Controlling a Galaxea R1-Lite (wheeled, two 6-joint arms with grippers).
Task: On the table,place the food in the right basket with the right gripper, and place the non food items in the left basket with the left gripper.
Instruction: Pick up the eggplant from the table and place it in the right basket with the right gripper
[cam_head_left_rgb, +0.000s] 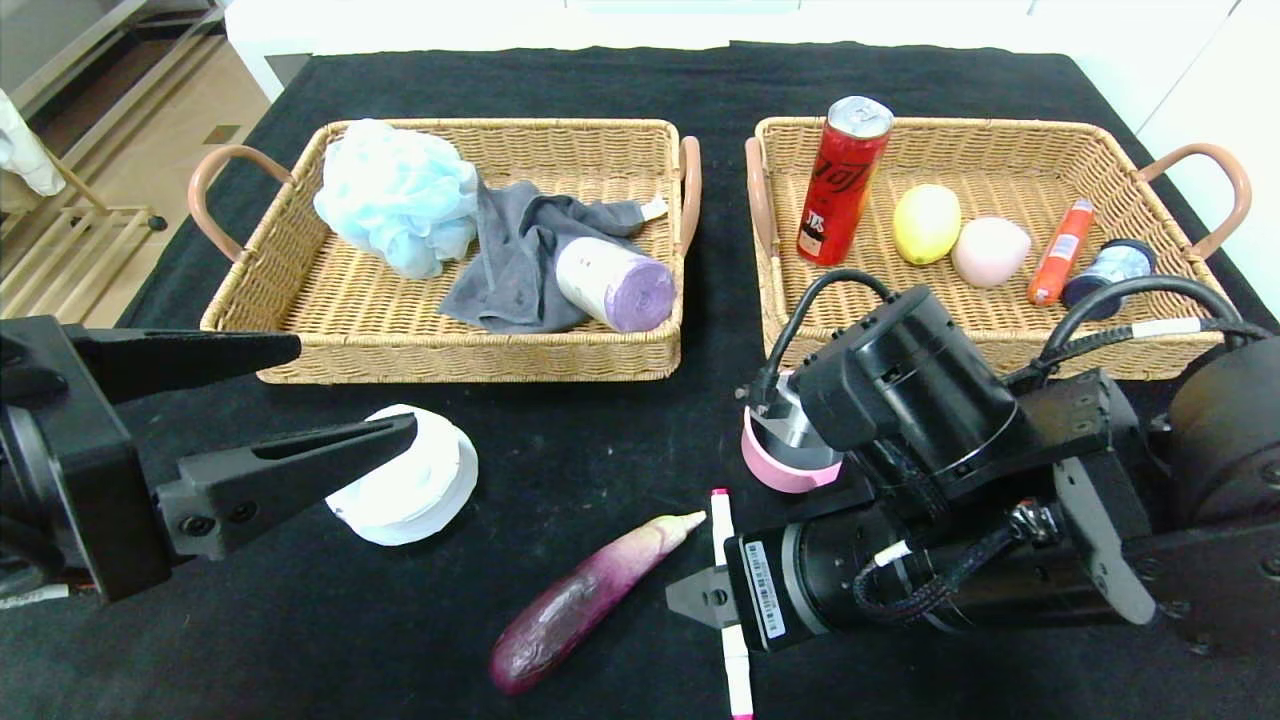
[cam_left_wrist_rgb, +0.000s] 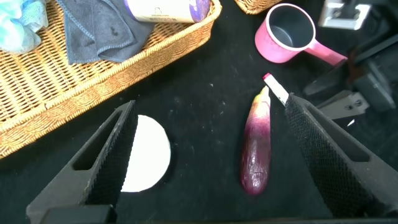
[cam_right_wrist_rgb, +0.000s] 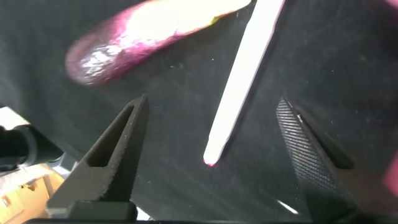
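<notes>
Right pincer (cam_right_wrist_rgb: 211, 155): low at the near edge of the black cloth-covered surface (cam_head_left_rgb: 600, 460), jaws spread wide, holding nothing, straddling the pink-tipped white marker pen (cam_right_wrist_rgb: 239, 87).
Left pincer (cam_left_wrist_rgb: 211, 162): jaws wide open above the round white object.
Baskets: left woven wicker basket (cam_head_left_rgb: 300, 320) holds non-food; right woven wicker basket (cam_head_left_rgb: 1000, 150) holds food.
Purple eggplant (cam_head_left_rgb: 585, 600): on the cloth just beside the marker.
Pink cup (cam_left_wrist_rgb: 289, 34): half hidden behind the right arm in the head view; left wrist view shows it whole.

Bright, even overhead light; shadows are soft. Glare whitens the far floor. The right wrist view's eggplant (cam_right_wrist_rgb: 149, 31) blurs.
</notes>
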